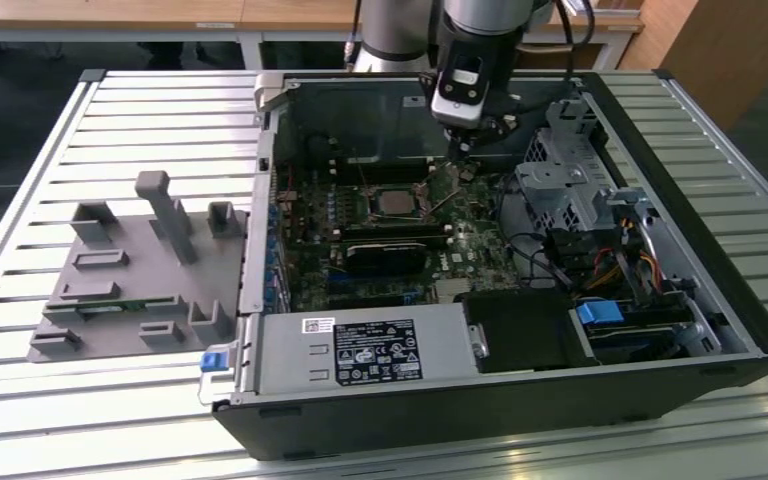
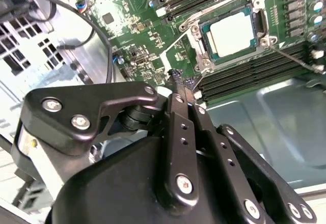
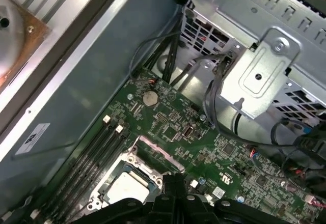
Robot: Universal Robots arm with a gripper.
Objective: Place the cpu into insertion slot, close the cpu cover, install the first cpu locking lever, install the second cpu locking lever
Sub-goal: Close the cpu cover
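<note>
In the exterior view, the grey robot arm (image 1: 484, 30) is cut off by the picture's top edge. The cpu (image 1: 395, 203), a small flat square chip with a dull silver-grey top, is too small there to tell how it sits or what lies around its rim.

In the second wrist view, the black metal gripper (image 2: 182, 79) and its linkage hide much of the green circuit board (image 2: 137, 46). The chip covers the dark centre of the small square black insertion slot (image 2: 206, 36).

In the first wrist view, the gripper's black body hides part of the chip's surround, and the silvery perforated metal cage (image 3: 254, 56) runs out of the picture.
</note>
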